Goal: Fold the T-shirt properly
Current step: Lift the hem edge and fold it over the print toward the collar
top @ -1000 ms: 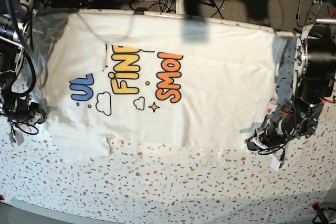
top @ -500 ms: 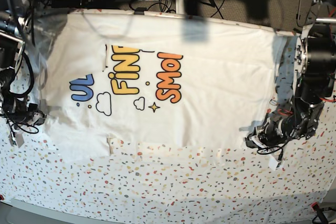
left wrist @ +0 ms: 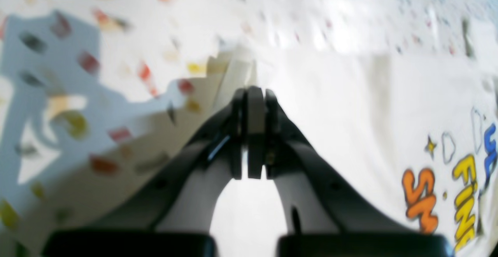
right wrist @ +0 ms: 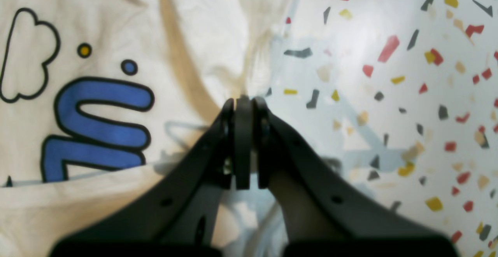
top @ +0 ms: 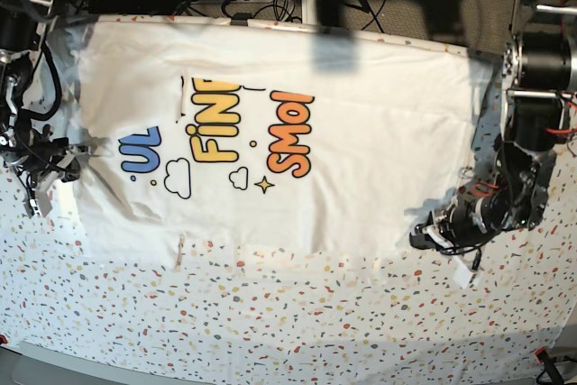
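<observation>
**A:** Checking grips before the fold. T-shirt (top: 297, 142) lies flat, print up, on the far half of the speckled table covering (top: 270, 313), long axis running side to side in the base view. Left gripper (top: 424, 239) sits at the shirt's near corner on that view's right; right gripper (top: 77, 161) is at the opposite end, by the blue letters.

**B:** Fingers?

**A:** Both pairs pressed together. Left wrist view: left gripper (left wrist: 255, 93) jaws are shut right at a raised cloth edge (left wrist: 233, 68), fabric looks caught between the tips, though it's blurred. Right wrist view: right gripper (right wrist: 243, 103) is closed where puckered shirt fabric (right wrist: 249, 74) meets bare covering, so I judge it's pinching the edge too.

**B:** Which way does the cloth lie from each?

**A:** Inward from both. The shirt body spans between the two grippers, so each holds one end of the same long axis. The left is nearer; it's not symmetric.

**B:** So the next move?

**A:** Likely both carry their ends together across the short axis. Risk is one thin pinch slipping and skewing the crease.
</observation>
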Motion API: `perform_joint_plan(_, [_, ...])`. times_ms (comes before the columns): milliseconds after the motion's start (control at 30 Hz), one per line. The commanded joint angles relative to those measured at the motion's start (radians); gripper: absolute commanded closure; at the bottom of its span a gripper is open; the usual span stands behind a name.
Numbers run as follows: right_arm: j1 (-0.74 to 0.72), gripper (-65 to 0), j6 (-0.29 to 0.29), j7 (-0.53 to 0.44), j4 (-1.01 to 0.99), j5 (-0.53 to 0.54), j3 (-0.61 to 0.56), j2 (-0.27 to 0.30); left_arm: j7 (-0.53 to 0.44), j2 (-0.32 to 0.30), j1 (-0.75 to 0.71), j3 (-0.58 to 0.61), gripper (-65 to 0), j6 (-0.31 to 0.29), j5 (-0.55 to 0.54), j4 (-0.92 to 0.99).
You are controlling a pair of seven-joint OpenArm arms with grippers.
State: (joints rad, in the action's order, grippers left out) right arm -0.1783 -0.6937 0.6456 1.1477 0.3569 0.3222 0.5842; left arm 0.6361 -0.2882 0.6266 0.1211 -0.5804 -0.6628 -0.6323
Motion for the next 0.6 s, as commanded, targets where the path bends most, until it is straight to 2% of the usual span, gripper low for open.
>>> perform_joint_plan(0, [-0.005,0.0,-0.004,-0.014,0.031,0.01,0.031,0.028,-0.022,-0.019,0.006,-0.004,0.0,-0.012,-0.027,-0.064])
perform_joint_plan(200, [0.069,0.0,-0.004,0.01,0.114,0.01,0.165,0.028,0.052,-0.072,-0.145,-0.005,0.0,-0.01,-0.075,-0.39])
perform_joint_plan(267, [0.089,0.0,-0.004,0.01,0.139,0.01,0.193,0.028,0.076,-0.084,-0.174,-0.009,0.0,0.01,-0.081,-0.487])
perform_joint_plan(333, [0.106,0.0,-0.004,0.01,0.158,0.01,0.21,0.028,0.102,-0.084,-0.196,-0.026,0.0,0.035,-0.068,-0.569])
perform_joint_plan(567, [0.146,0.0,-0.004,0.013,0.202,0.01,0.222,0.028,0.193,-0.084,-0.275,-0.129,0.0,0.043,-0.091,-0.741])
